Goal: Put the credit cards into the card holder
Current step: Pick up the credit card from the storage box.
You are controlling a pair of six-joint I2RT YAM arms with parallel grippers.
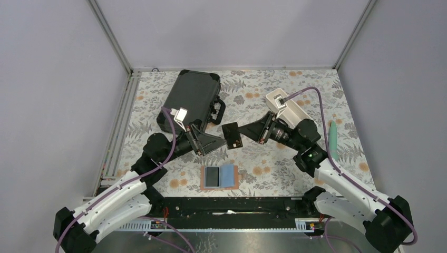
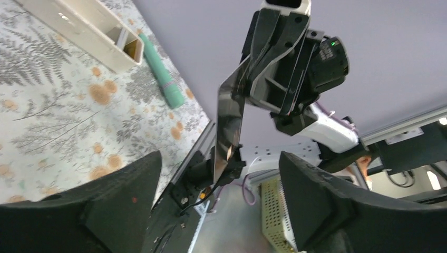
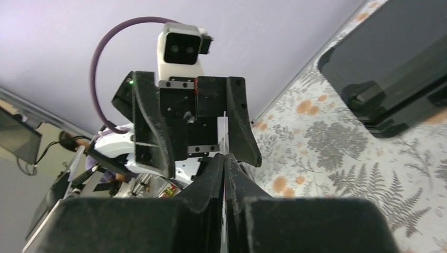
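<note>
Tan card holder (image 1: 229, 177) was laid open, blue inside up, nearward of the black case (image 1: 192, 97), with one black credit card (image 1: 212, 176) on its left half. A second black card (image 1: 231, 135) was held raised and tilted, just off the case's near-right corner.

Blk card (image 1: 232, 136), tan holder (image 1: 228, 176)

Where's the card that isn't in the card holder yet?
Top view, mid-table: the card is pinched in the right gripper, in the air just off the open left gripper, farther back than the card holder.

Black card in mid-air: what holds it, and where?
The right gripper pinches the black card by one edge; the left gripper is open, holding nothing.
</note>
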